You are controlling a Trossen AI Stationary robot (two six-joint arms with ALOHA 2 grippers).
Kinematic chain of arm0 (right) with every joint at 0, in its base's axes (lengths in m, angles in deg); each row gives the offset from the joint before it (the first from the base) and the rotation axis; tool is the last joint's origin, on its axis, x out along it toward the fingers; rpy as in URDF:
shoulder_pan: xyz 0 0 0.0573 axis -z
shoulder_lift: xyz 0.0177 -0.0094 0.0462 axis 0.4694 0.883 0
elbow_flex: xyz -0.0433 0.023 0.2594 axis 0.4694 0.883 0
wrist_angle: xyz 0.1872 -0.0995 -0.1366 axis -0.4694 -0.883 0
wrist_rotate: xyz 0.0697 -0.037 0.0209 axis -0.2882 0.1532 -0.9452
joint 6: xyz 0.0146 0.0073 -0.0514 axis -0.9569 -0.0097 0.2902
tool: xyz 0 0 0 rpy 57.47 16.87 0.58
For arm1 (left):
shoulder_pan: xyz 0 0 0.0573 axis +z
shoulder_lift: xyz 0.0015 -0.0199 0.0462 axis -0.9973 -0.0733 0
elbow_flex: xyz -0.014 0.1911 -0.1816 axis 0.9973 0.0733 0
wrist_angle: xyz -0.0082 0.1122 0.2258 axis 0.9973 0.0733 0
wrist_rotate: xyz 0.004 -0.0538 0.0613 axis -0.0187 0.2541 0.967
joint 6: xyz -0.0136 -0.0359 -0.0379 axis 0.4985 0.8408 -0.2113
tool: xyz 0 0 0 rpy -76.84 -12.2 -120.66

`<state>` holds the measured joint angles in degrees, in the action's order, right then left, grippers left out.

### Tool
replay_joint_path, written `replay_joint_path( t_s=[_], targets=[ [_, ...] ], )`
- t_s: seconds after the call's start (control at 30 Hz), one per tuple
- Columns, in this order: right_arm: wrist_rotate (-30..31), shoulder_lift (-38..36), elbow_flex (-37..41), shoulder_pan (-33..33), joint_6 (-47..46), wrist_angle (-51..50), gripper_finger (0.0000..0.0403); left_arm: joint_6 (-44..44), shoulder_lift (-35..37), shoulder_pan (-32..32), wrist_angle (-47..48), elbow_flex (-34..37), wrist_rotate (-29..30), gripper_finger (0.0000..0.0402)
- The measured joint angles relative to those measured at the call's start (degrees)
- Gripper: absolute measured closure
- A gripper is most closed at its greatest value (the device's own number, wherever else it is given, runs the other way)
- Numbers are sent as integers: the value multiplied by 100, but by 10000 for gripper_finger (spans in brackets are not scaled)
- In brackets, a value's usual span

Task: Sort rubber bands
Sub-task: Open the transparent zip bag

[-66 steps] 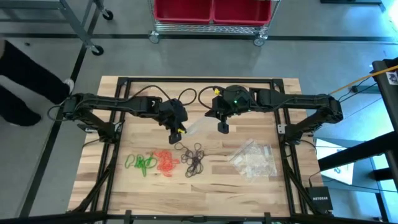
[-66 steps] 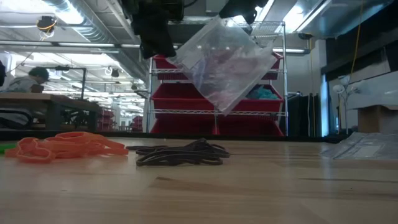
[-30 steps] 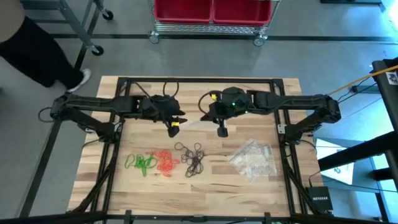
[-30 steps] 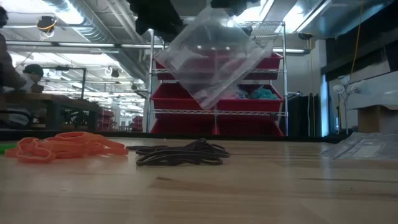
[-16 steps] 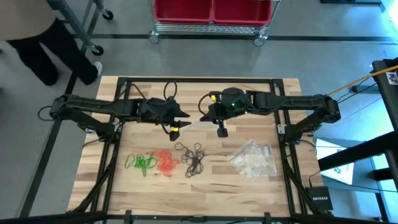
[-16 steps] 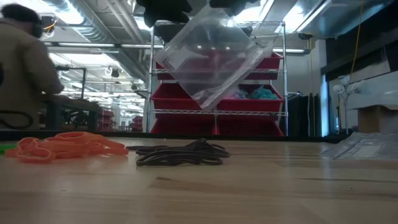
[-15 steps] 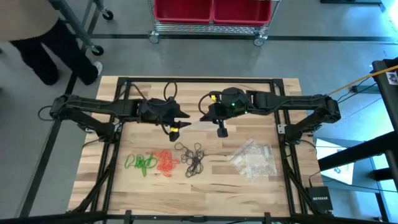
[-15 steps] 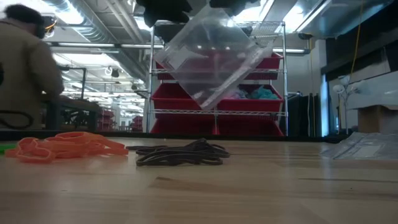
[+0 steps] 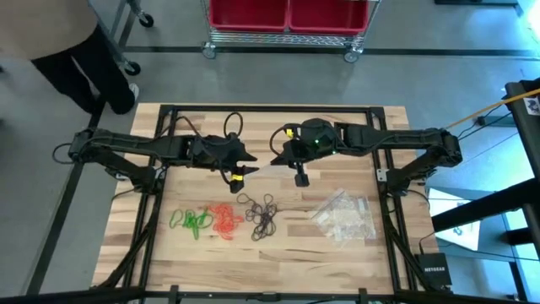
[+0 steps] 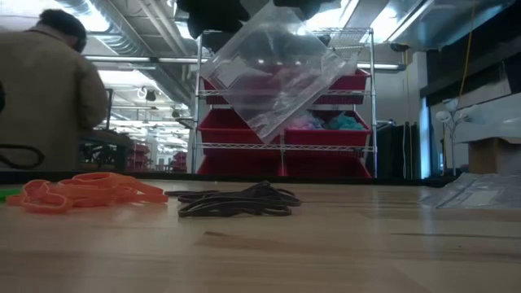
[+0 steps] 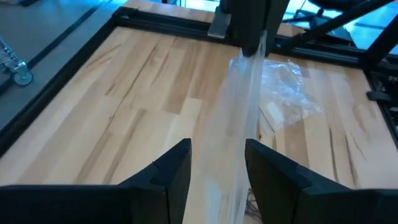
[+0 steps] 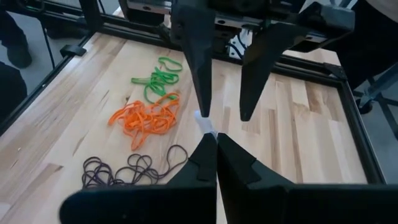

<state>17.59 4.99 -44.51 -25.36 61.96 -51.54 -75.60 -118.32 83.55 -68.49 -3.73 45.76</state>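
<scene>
Your bands lie loose on the bench (image 9: 354, 262) in three heaps: green (image 9: 192, 221), orange (image 9: 224, 219), black (image 9: 263, 215). A clear bag (image 10: 277, 69) hangs above them, pinched at one edge by the right tool (image 12: 216, 140), whose fingers are pressed together on the film. The left tool (image 11: 217, 165) stands apart astride the bag's other side, not clamped. Close it off-centre and you could catch both walls, sealing the mouth. Pull too hard and the film may slip from the right tool and drop onto the black heap.

Clear bag (image 10: 273, 69), bag pile (image 9: 344, 215), person (image 10: 45, 94)
</scene>
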Motion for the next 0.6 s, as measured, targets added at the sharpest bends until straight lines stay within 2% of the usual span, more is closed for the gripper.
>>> replay_joint_path(
  t_s=[0.37,0.6],
  targets=[
    [194,-50,-2,0,-299,-63,403,623,351,-306,1709,-2,18,259],
    [326,-48,-2,0,-334,-51,403,669,-59,-543,1825,0,504,259]
  ],
)
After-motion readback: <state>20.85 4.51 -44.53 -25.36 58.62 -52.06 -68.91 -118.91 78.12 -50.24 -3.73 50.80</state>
